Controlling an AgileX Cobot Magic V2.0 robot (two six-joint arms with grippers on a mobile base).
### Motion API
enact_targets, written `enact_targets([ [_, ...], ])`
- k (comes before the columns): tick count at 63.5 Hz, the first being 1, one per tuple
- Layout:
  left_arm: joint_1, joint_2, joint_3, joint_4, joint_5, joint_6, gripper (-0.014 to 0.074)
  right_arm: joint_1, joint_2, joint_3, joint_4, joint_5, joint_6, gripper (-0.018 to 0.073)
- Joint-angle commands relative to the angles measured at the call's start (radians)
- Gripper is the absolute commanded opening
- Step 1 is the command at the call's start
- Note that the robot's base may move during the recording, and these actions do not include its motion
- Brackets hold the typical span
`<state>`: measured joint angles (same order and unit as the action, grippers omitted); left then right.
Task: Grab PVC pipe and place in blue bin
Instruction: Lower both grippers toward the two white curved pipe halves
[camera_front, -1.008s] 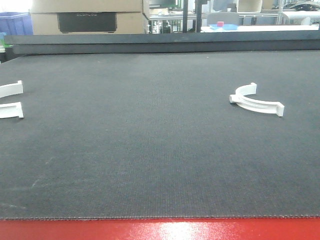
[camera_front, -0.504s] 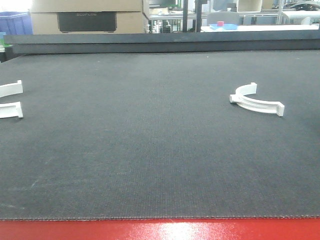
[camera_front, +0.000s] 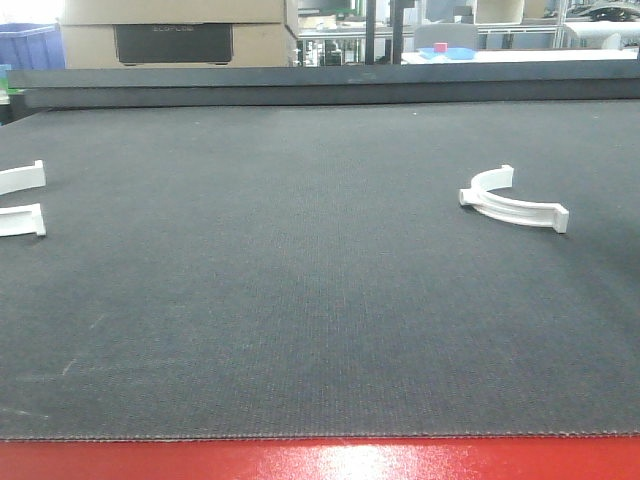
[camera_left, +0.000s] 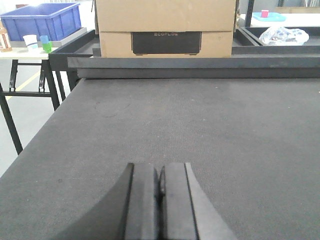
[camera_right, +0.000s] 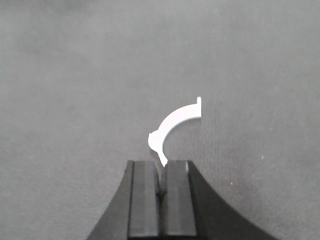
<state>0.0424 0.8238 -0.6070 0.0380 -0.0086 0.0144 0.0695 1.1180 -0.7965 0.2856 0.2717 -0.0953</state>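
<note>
Bench (camera_front: 300, 330) open all round pipe (camera_front: 510, 207). Raised rail (camera_front: 320, 88) along far edge, cardboard box (camera_left: 165, 20) behind. White pieces (camera_front: 20, 220) far left.

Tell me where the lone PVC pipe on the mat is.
Front view: the PVC pipe lies on the right side of the dark mat, alone, far across from two similar white pieces at the left edge.
</note>
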Motion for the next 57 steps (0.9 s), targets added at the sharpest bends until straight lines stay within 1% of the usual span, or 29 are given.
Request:
enact_targets([
  [1, -0.002, 0.024, -0.006, -0.005, -0.023, 0.0, -0.0111, 0.001, 0.057, -0.025, 0.0, -0.025, -0.012, -0.0155],
  [7, -0.002, 0.058, -0.006, -0.003, -0.028, 0.0, -0.0111, 0.001, 0.116, -0.055, 0.0, -0.002, -0.039, -0.0155],
  [11, -0.002, 0.083, -0.006, 0.008, -0.046, 0.0, -0.0111, 0.001, 0.153, -0.08, 0.0, 0.02, -0.092, -0.0155],
  [18, -0.002, 0.116, -0.006, 0.007, -0.09, 0.0, -0.0111, 0.001, 0.209, -0.109, 0.0, 0.031, -0.098, -0.0155],
  [24, -0.002, 0.137, -0.008, 0.007, -0.099, 0.0, -0.0111, 0.001, 0.247, -0.128, 0.0, 0.036, -0.1, -0.0155],
  [33, 0.001, 0.185, -0.008, 0.007, -0.059, 0.0, -0.0111, 0.001, 0.301, -0.163, 0.0, 0.063, -0.116, -0.0155],
  [36, 0.006, 0.206, -0.008, -0.016, -0.046, 0.0, -0.0111, 0.001, 0.315, -0.174, 0.0, 0.067, -0.138, -0.0155],
  [40, 0.016, 0.229, -0.019, -0.038, -0.01, 0.0, -0.0111, 0.001, 0.33, -0.181, 0.0, 0.067, -0.142, -0.0147],
  [46, 0.036, 0.268, -0.041, -0.038, 0.031, 0.0, -0.0111, 0.001, 0.348, -0.192, 0.0, 0.064, -0.142, -0.0082],
  [51, 0.045, 0.297, -0.069, -0.038, 0.056, 0.0, -0.0106, 0.001, 0.356, -0.192, 0.0, 0.052, -0.142, 0.0013],
  [54, 0.045, 0.309, -0.087, -0.038, 0.058, 0.0, -0.0079, 0.001, 0.361, -0.192, 0.0, 0.05, -0.142, 0.0081],
  [57, 0.045, 0.323, -0.103, -0.038, 0.058, 0.0, -0.0041, 0.001, 0.365, -0.192, 0.0, 0.051, -0.142, 0.0123],
])
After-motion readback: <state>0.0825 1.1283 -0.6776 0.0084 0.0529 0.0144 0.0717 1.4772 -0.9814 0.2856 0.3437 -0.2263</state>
